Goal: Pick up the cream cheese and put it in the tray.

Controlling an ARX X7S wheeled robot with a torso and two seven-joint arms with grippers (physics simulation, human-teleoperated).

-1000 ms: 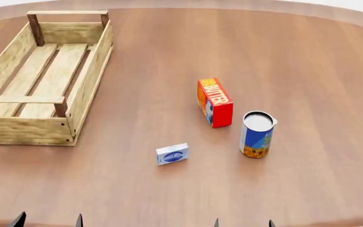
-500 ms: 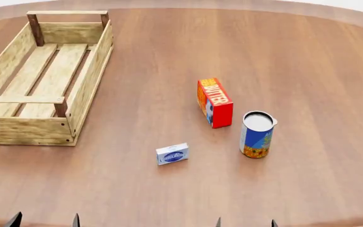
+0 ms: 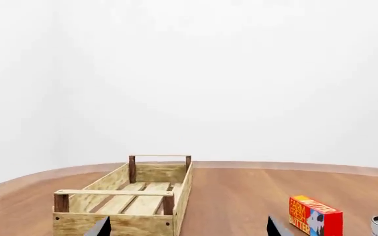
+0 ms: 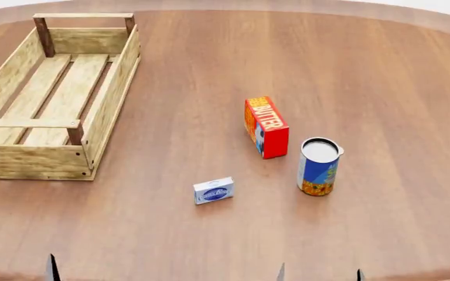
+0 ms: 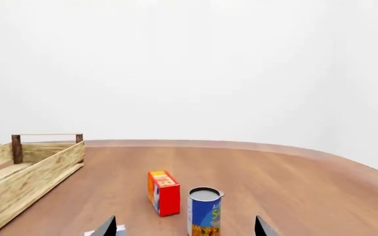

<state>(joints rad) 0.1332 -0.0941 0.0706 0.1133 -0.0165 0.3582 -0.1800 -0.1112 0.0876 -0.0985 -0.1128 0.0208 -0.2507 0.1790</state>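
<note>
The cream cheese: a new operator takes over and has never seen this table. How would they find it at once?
Start at the tray, the long wooden crate on the table's left side. Right of its near end lies the cream cheese, nearer the robot than the butter box and the can. It is the smallest item, flat and white with a blue oval logo.

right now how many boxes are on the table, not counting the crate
2. The cream cheese lies near the table's front edge, apart from everything. The butter box stands behind it to the right, beside the can. Nothing seems hidden; the tray looks empty.
</note>
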